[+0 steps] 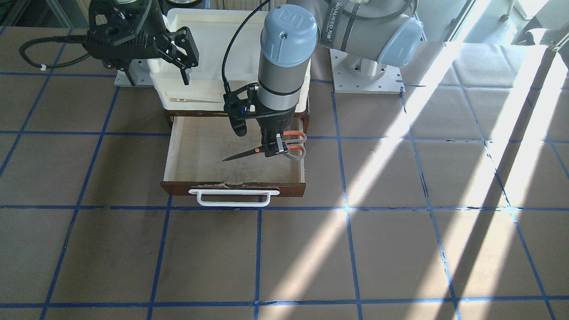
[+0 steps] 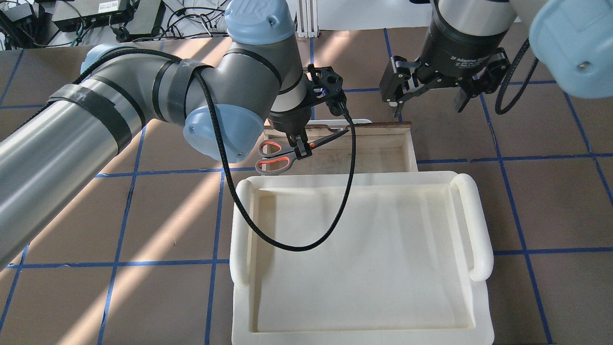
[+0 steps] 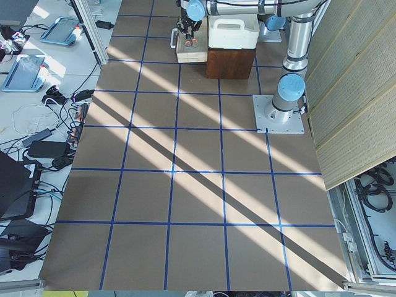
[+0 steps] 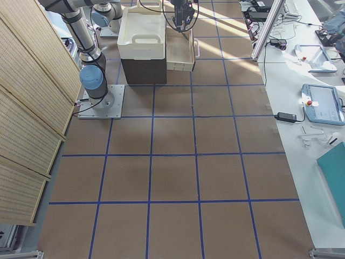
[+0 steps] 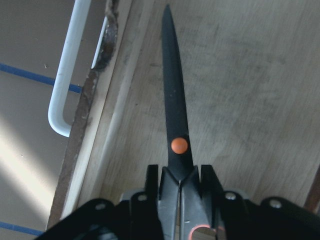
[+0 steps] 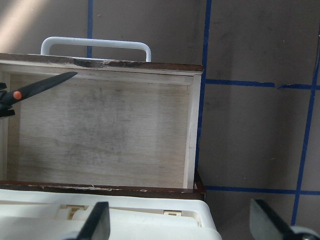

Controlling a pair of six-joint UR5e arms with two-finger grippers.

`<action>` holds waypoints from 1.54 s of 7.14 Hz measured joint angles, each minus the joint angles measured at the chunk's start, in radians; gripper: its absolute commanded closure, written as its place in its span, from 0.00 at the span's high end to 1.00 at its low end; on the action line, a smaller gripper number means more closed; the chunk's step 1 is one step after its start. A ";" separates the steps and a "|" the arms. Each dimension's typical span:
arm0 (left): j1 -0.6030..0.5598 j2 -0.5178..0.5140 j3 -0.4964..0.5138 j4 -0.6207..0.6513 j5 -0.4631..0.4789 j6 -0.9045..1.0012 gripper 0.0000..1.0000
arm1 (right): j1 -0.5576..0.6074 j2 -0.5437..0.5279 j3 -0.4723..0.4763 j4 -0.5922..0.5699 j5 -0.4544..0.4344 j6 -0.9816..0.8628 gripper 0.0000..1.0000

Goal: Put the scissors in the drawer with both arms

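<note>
Centre-top of the front-facing view: left gripper (image 1: pixel 273 150) clenched on the scissors (image 1: pixel 249 153), grasping just behind the orange pivot, between blades and loops. Held about level over the pale floor of the open drawer (image 1: pixel 200 146), blades closed, tip toward frame left, red-orange loops reaching out over the drawer's right wall. Not resting on the floor but hanging clear of it.

From the left wrist: dark blade running up mid-frame, loops cut off at the bottom edge behind the black fingers (image 5: pixel 152 190). White bar handle (image 5: pixel 62 90) at left, only partly in frame, beyond the chipped brown front.

Upper right of the overhead view: right gripper (image 2: pixel 429 98) spread wide, grasping nothing, raised above the table (image 2: pixel 550 201), well apart from the scissors. From its own wrist camera, only two fingertips at the bottom edge.

Lower half of the overhead view: cream tray (image 2: pixel 364 268) on top of the dark cabinet (image 3: pixel 230 62), hiding the drawer's rear. Front-facing, the left arm's wrist covering the drawer's back middle.

Top edge of both side views: arms and drawer small, scissors too small to make out.
</note>
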 measured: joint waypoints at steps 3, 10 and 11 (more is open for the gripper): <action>-0.031 -0.020 -0.006 0.004 -0.006 0.048 0.00 | 0.000 -0.001 0.000 -0.007 0.002 0.029 1.00; -0.033 -0.067 -0.022 0.012 -0.007 0.067 0.99 | 0.001 -0.001 0.002 -0.007 0.006 0.027 1.00; -0.033 -0.060 -0.022 0.009 -0.005 0.046 0.99 | 0.001 -0.001 0.002 -0.006 0.007 0.026 1.00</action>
